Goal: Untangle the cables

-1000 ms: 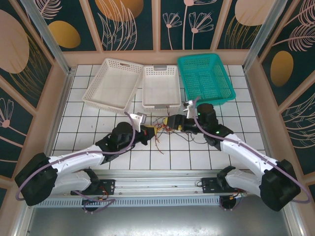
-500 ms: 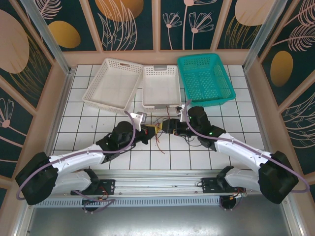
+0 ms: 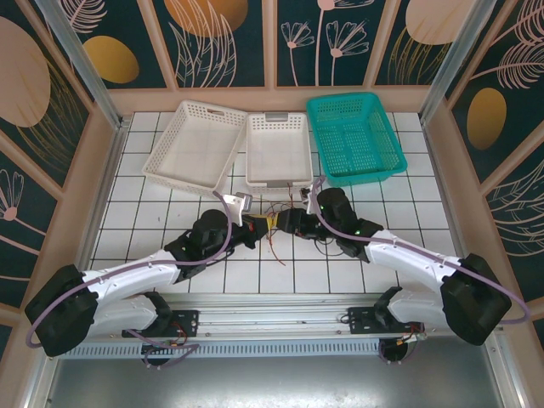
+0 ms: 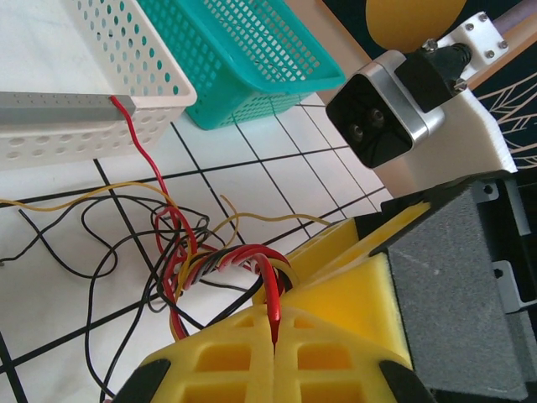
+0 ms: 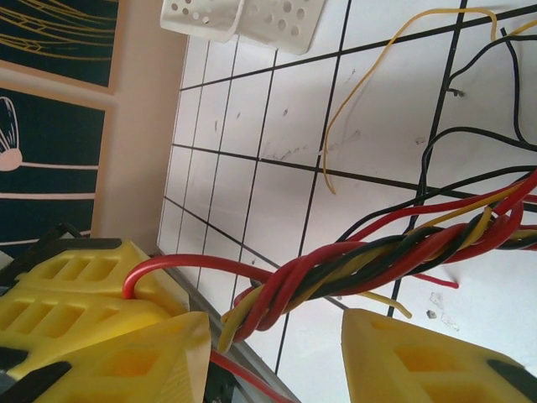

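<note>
The cables lie tangled mid-table between the two arms: thin red, black and yellow wires. My left gripper is shut on one red cable, which loops up out of the tangle. In the top view the left gripper sits just left of the tangle. My right gripper is open, its yellow fingers apart on either side of a twisted red, black and yellow bundle, without touching it. In the top view the right gripper is tip to tip with the left one.
Behind the tangle stand a wide white basket, a smaller white basket and a teal basket. Loose wire ends trail over the white tiles towards the near edge. Wooden walls ring the table.
My right arm has moved left until its gripper meets the left one, and its jaws have narrowed around the twisted bundle. The left arm and its grip have not changed.
</note>
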`<action>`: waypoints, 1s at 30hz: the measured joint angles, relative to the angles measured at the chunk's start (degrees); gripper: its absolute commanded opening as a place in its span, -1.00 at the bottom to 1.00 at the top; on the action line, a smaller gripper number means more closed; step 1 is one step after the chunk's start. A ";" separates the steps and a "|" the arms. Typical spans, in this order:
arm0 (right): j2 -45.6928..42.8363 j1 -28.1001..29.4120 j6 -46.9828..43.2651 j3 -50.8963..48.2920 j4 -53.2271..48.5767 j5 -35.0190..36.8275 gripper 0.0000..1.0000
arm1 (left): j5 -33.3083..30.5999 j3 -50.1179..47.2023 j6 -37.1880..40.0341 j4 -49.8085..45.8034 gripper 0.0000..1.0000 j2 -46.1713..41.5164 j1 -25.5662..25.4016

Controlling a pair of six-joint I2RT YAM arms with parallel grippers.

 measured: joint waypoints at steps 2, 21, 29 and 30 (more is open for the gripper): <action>0.07 0.11 0.46 0.00 0.07 0.74 -0.17 | 0.17 0.00 -0.04 0.02 -1.00 0.00 0.00; 2.73 0.44 3.13 -0.20 5.97 4.48 -1.00 | 2.12 -2.45 -2.60 3.10 -1.00 -3.23 0.00; -0.83 0.04 1.92 -3.56 5.73 5.97 -1.00 | 1.66 -2.47 -2.49 -1.01 -1.00 -9.46 0.00; -1.66 -0.22 1.81 -4.24 5.64 5.99 -1.00 | 1.62 -2.47 -2.34 -1.66 -1.00 -10.08 0.00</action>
